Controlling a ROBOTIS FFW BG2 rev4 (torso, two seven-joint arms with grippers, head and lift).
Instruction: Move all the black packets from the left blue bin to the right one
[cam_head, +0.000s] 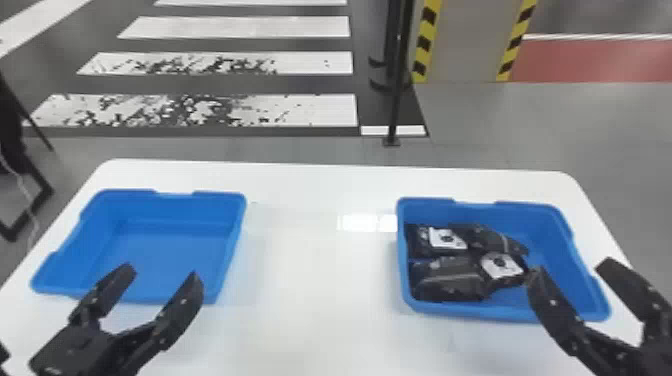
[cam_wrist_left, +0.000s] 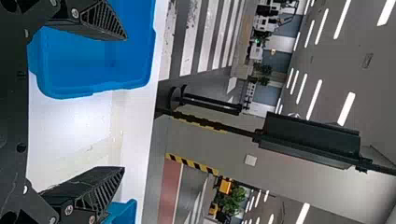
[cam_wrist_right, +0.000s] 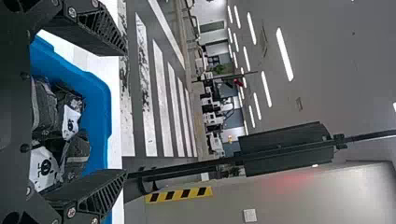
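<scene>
Packets (cam_head: 447, 277) — right bin (cam_head: 542, 225), head view.

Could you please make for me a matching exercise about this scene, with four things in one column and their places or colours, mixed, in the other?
1. Black packets
2. Table
3. Left gripper
4. Right gripper

A. White
B. Fingers apart, at the near side of the right bin
C. Inside the right bin
D. Fingers apart, at the near side of the left bin

Right pairs: 1-C, 2-A, 3-D, 4-B

Black packets (cam_head: 447, 280), some white-patched, bunched in right blue bin (cam_head: 542, 225); left blue bin (cam_head: 170, 207) upright.
</scene>
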